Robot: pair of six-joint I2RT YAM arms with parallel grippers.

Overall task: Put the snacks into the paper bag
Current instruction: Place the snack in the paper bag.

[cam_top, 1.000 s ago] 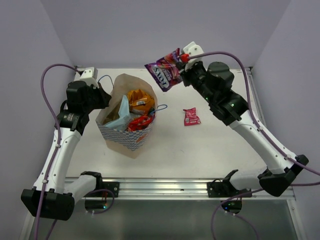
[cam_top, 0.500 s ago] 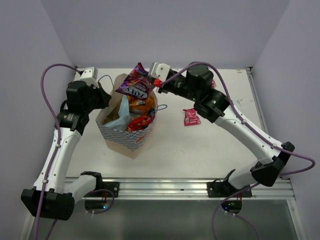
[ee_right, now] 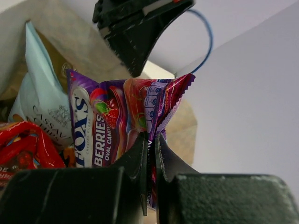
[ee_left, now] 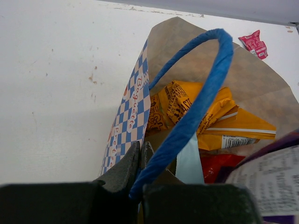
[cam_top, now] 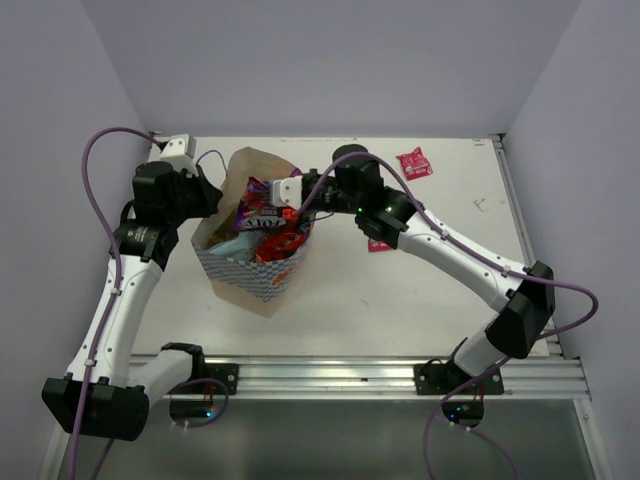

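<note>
The checkered paper bag (cam_top: 250, 275) stands open at the table's left. My left gripper (cam_top: 210, 196) (ee_left: 140, 156) is shut on its back-left rim, beside the blue cord handle (ee_left: 196, 107). My right gripper (cam_top: 287, 197) (ee_right: 152, 142) is shut on the crimped edge of the purple pack (cam_top: 260, 213) (ee_right: 110, 121), which hangs in the bag's mouth. Inside lie an orange chip bag (ee_left: 210, 119), a light-blue bag (ee_right: 39, 100) and a red bag (ee_right: 23, 149). One small pink pack (cam_top: 414, 163) lies at the back right. Another pink pack (cam_top: 373, 244) peeks out from under my right arm.
The right arm (cam_top: 450, 260) stretches across the table's middle from the right base. White table (cam_top: 400, 310) lies in front of the bag and the arm. Lilac walls close in the back and both sides.
My right gripper has carried the purple pack left and down, from high over the table's back into the bag's mouth. The left gripper and the bag have stayed put.
</note>
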